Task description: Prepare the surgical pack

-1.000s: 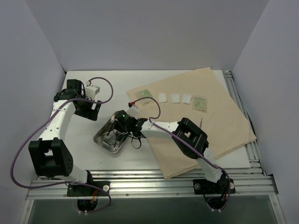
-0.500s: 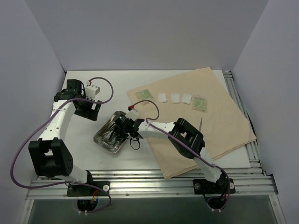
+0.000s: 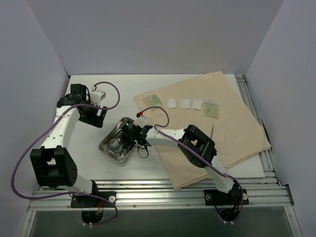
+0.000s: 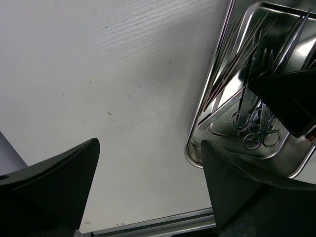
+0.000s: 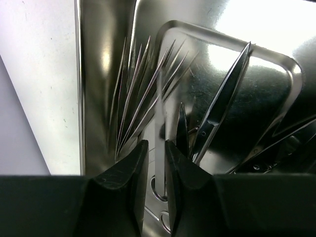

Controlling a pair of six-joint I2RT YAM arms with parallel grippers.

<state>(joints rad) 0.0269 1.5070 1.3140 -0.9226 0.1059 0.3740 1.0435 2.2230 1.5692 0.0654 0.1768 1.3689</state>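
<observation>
One bench (image 3: pixel 98 94): white and carrying everything, with both arms standing at its near edge.
Cloth sheet (image 3: pixel 237 123): tan, lying flat and skewed across the right half of the bench.
Left arm (image 3: pixel 61 126): bending over the left side of the bench, well apart from the sheet.
Right arm (image 3: pixel 197 143): reaching left over the sheet's left edge and down into the tray.
Steel tray (image 3: pixel 102 146): sitting at a diagonal on bare bench just left of the sheet, between the two arms, and holding several instruments.
Left tool (image 4: pixel 150 143): hanging over bare bench beside the tray's far-left side, its fingers spread wide and gripping nothing.
Right tool (image 5: pixel 155 143): dipping into the tray with its fingers almost together, around but not gripping a thin steel instrument (image 5: pixel 159 123); I cannot tell whether that is tweezers or scissors.
Green packets (image 3: pixel 153 99): two lying on the far part of the sheet, one at each end of a row.
Gauze squares (image 3: pixel 185 103): three white ones lying side by side between the packets.
Scissors (image 4: pixel 259 133): lying in the tray, right under the right tool.
Tweezers (image 4: pixel 222 106): lying slantwise in the tray, beside the scissors.
Slim instrument (image 3: pixel 212 130): lying alone on the sheet just right of the right arm; too small to tell its kind.
</observation>
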